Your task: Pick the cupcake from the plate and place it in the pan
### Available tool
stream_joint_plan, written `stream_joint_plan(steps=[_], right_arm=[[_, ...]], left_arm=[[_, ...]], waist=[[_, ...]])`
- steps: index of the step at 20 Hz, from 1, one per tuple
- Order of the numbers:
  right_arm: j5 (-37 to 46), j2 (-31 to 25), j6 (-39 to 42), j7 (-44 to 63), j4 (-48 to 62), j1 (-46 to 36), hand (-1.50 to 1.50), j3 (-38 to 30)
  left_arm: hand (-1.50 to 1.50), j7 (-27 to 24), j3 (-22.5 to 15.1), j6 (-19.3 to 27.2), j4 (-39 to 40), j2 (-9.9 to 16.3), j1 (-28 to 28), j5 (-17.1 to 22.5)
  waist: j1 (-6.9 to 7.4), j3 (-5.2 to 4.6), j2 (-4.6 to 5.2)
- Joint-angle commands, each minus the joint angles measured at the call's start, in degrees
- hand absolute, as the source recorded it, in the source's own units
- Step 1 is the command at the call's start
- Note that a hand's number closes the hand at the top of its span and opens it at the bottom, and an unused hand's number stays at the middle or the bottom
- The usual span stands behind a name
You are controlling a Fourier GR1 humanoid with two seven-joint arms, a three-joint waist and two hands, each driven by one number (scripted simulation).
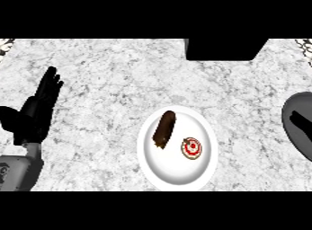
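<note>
- Left hand open at left edge, fingers up, resting above marble counter.
- Cupcake on white plate beside dark pastry, possibly an éclair.
- Grey pan at right edge.

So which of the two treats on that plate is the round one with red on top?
The cupcake, on the right side of the white plate. The other item, to its left, is long, dark brown and has no red.
</note>
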Motion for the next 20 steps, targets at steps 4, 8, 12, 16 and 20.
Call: stream_joint_plan(steps=[4, 8, 12, 16, 20], right_arm=[[-3.44, -1.34, 10.88, 21.44, -1.88, -20.66, -1.50, 0.18], [-3.51, 5.91, 12.37, 30.15, 0.02, -32.38, -1.50, 8.14], [-3.90, 13.41, 13.53, 26.74, 6.63, -35.88, -1.50, 11.59], [3.84, 20.87, 13.43, 33.96, 7.58, -38.94, -1.50, 18.96], [6.50, 23.38, 13.87, 34.79, 12.72, -37.71, -1.50, 19.94]], left_arm=[[0.00, -0.51, 1.12, -1.77, 3.07, -0.75, -2.97, -0.63], [0.00, 4.23, 1.19, -1.49, -0.36, -0.23, -4.21, -0.99], [0.00, 2.97, 1.05, -1.25, -1.90, -1.81, -1.12, -1.75], [0.00, 1.17, 0.14, -0.33, 0.27, -4.27, -0.76, -3.92], [0.00, -0.58, 1.90, -1.49, 0.76, -4.04, -0.70, -3.18]], waist=[[0.85, 0.13, 0.27], [1.23, 0.14, 0.15], [0.97, 0.20, 0.08], [0.47, 0.19, 0.02], [0.32, 0.20, 0.03]])
